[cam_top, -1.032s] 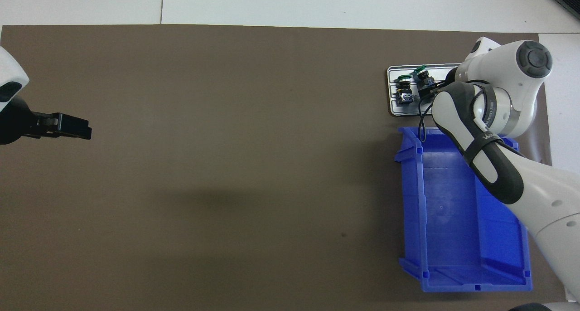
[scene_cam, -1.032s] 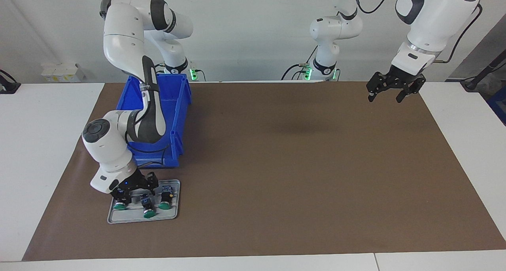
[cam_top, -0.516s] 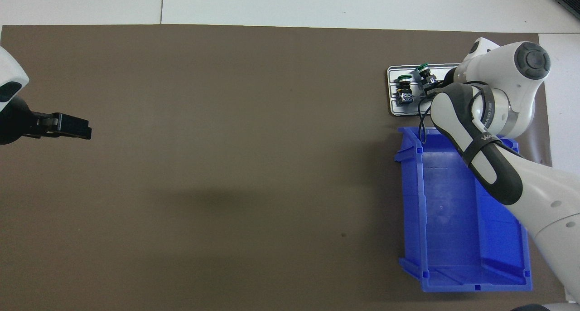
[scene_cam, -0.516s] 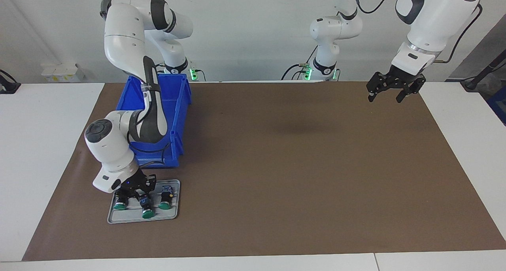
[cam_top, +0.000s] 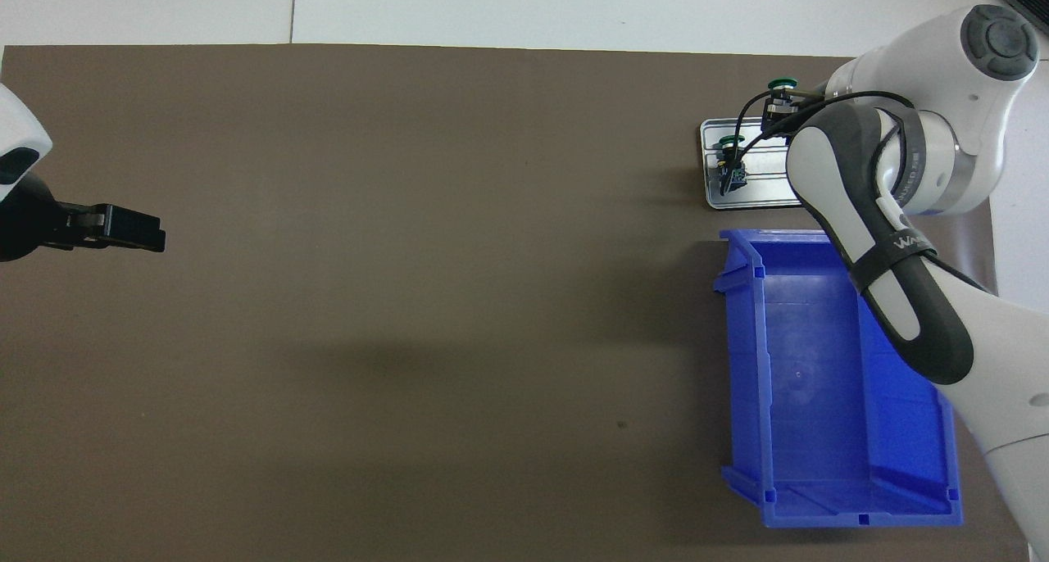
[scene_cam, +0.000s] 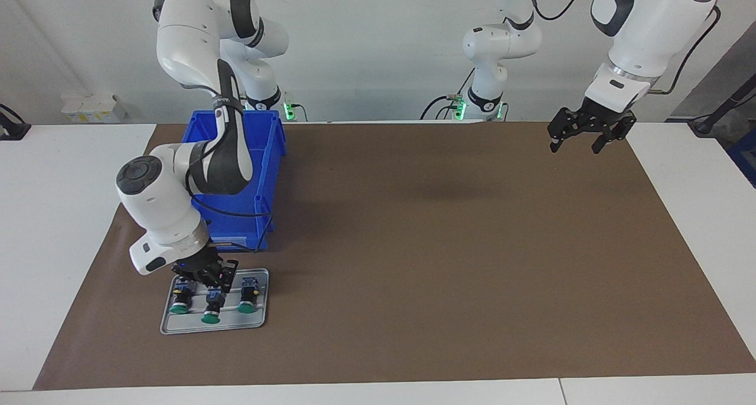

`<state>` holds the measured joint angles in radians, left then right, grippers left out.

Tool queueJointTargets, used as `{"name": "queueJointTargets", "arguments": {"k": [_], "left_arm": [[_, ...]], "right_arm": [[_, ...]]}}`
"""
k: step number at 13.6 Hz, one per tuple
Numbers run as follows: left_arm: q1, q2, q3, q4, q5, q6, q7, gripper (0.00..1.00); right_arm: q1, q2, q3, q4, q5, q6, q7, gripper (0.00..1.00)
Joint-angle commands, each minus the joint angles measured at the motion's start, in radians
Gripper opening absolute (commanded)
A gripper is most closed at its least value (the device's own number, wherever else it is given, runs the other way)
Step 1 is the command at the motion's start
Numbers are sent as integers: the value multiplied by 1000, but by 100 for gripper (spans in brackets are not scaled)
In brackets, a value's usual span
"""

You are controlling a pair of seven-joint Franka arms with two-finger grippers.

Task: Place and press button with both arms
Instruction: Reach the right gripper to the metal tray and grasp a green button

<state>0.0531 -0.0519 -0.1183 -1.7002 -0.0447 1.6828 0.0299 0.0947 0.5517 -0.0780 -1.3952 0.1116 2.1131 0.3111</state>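
Over the grey tray point(scene_cam: 260, 322) at the mat's corner, the middle button point(scene_cam: 211, 306) is clamped by the right gripper point(scene_cam: 209, 282); a straight lift is best, neighbours untouched, while the left gripper point(scene_cam: 572, 145) waits open

The green-capped button point(scene_cam: 211, 306) hangs tilted, cap down, gripped over the middle of the grey tray point(scene_cam: 260, 322), between 2 identical buttons.

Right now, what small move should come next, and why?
Probably lift the button clear of the tray and carry it toward the mat's middle: the right tool is shut on it just above the tray, where two others lie, and the left tool waits open over the mat.
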Motion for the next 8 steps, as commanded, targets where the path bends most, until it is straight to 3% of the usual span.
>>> {"name": "queueJointTargets", "arguments": {"k": [1, 5, 8], "left_arm": [[14, -32, -6, -36, -12, 14, 18, 100], [14, -32, -6, -36, -12, 14, 18, 100], [14, -32, -6, -38, -12, 14, 18, 100]], "right_arm": [[26, -25, 3, 36, -16, -33, 328, 0], [167, -42, -3, 31, -27, -35, 827, 0], [319, -61, 1, 7, -136, -25, 1274, 0]]}}
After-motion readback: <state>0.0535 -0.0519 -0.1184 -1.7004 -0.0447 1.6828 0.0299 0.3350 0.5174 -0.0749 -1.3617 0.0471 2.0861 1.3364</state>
